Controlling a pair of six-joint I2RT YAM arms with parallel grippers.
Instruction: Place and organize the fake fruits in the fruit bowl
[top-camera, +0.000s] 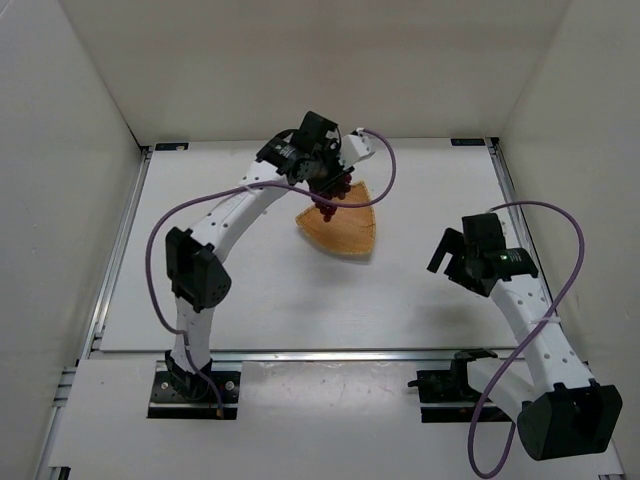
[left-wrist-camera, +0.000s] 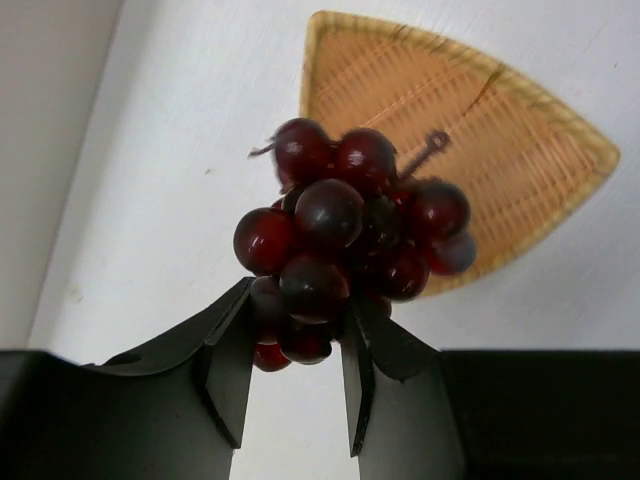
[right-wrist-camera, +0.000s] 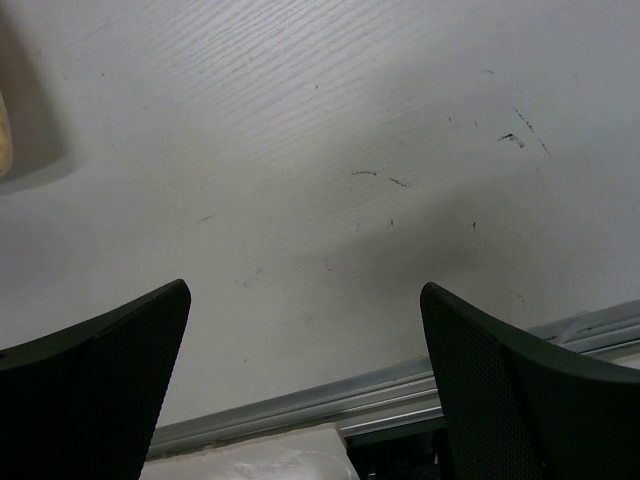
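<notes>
the left arm reaches across the white table (top-camera: 250, 300) to the far edge of a shallow woven wicker basket (top-camera: 348, 235), light orange-brown and shaped like a rounded triangle, which lies near the middle of the table. the left gripper (left-wrist-camera: 298, 325) pinches a small bunch of dark red-purple grapes (left-wrist-camera: 350, 235). its two black fingers (left-wrist-camera: 228, 365) clamp the lowest berries, and the rest of the glossy cluster bulges out beyond the tips.

from overhead, the grapes show only as a dark red patch under the wrist, over the basket's far corner, and that view does not tell whether they touch the weave. the left wrist camera gives the closer look: the basket's paler rim and ribbed floor lie behind the bunch, with no fruit in the part it shows.

the right gripper (right-wrist-camera: 305, 290) hangs above bare table, right of the basket and well apart from it. the overhead camera leaves its black jaws hard to read. its own wrist camera shows the two dark fingers spread wide with nothing between them, scuffed white tabletop below and a metal rail (right-wrist-camera: 300, 405) along the table's edge.
</notes>
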